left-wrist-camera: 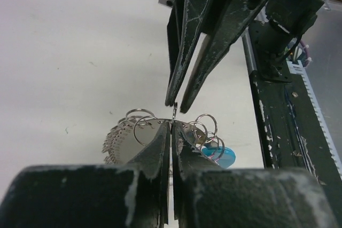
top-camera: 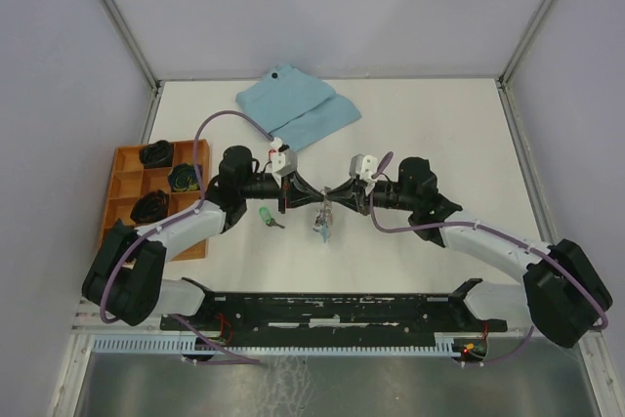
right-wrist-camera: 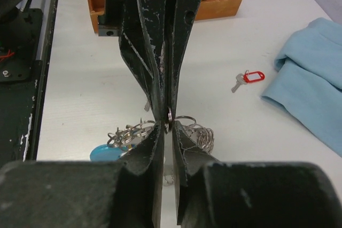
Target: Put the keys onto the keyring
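Tools meet tip to tip over the bench (top-camera: pixel 439 124). Left tool (left-wrist-camera: pixel 172 126) is pinched tight on one wire loop of the keyring (left-wrist-camera: pixel 133 129), whose rings bunch just below. Right tool (right-wrist-camera: pixel 166 129) stands narrowly parted at that loop. Green key (top-camera: pixel 270 217) lies at 9 o'clock of the bunch, with an orange tray (top-camera: pixel 125 158) beyond. Red key (right-wrist-camera: pixel 248 77) lies near the blue cloth (top-camera: pixel 298 109) at 12 o'clock.

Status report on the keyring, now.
Left gripper shut on keyring. Right gripper at it too, jaws a crack apart, hold unclear. Green key and red key loose on table. Nothing blocking.
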